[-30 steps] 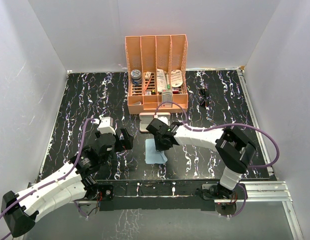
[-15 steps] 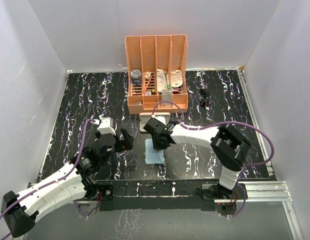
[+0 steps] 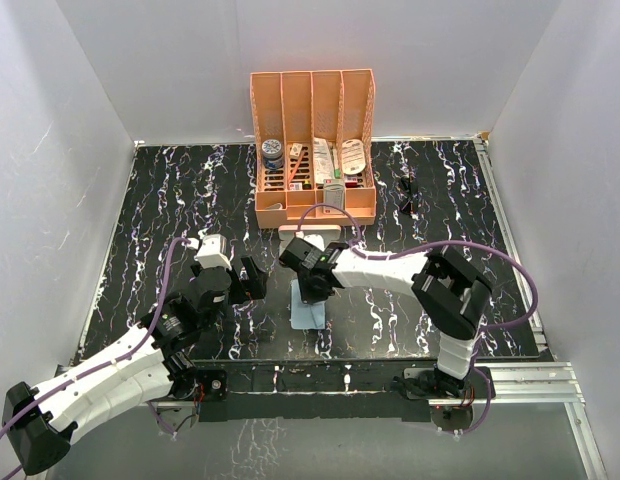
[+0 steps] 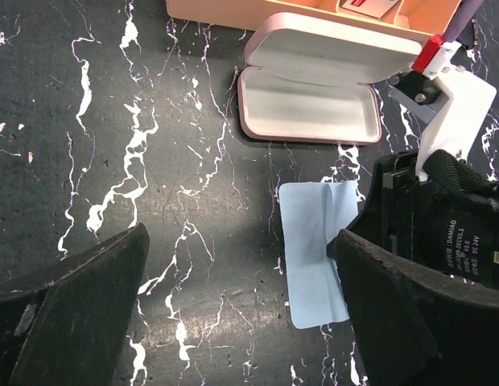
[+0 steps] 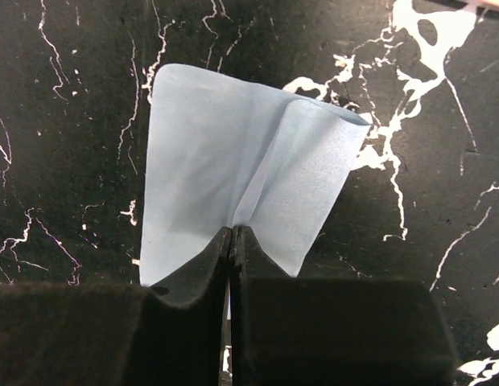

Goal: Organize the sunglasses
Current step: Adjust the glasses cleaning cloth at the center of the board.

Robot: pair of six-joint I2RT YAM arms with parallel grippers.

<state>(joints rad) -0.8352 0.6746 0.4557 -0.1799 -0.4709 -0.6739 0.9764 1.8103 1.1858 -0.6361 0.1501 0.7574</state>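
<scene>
While the left tool [image 4: 241, 241] gapes, the right tool [image 5: 233, 233] pinches the cloth [image 5: 209, 153].

closed right gripper [image 5: 233, 241] pinches the light blue cloth [image 5: 217, 185]

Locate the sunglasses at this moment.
In the top view, the sunglasses lie toward the back right of the table, just right of the orange organizer.

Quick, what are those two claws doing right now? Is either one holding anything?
Left gripper: open, holding nothing.
Right gripper: closed, pinching the light blue cloth.
</scene>
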